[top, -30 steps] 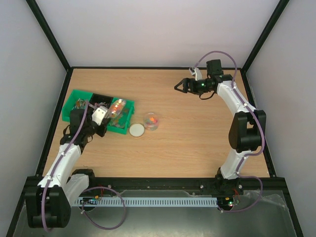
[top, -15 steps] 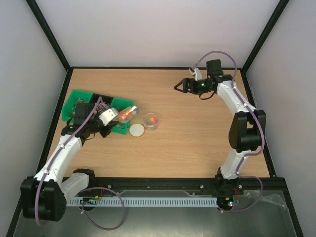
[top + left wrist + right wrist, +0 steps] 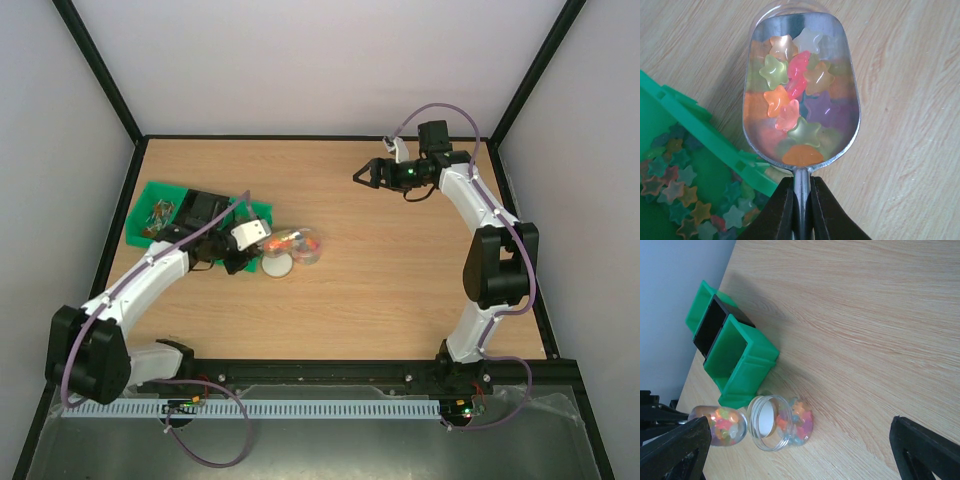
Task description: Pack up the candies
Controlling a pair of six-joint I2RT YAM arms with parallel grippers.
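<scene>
Looking through the left wrist camera, I see the left jaws clamped tight on the thin handle of the metal scoop [image 3: 790, 26], which reaches straight out ahead of them above the counter [image 3: 905, 75]. Its bowl is heaped with star-shaped candies [image 3: 790, 95] in orange, pink, yellow-green, purple and white. Off to the left of those jaws sits the green bin [image 3: 695, 130], with more candies lying in it. From above, the scoop's tip is just beside the clear jar [image 3: 314, 252], which has a few candies inside; I cannot tell whether the two touch. A round white lid [image 3: 276, 265] lies on the counter near the left jaws, next to the jar. The right jaws stand wide apart, gripping nothing, with the jar well ahead of them across the counter.
</scene>
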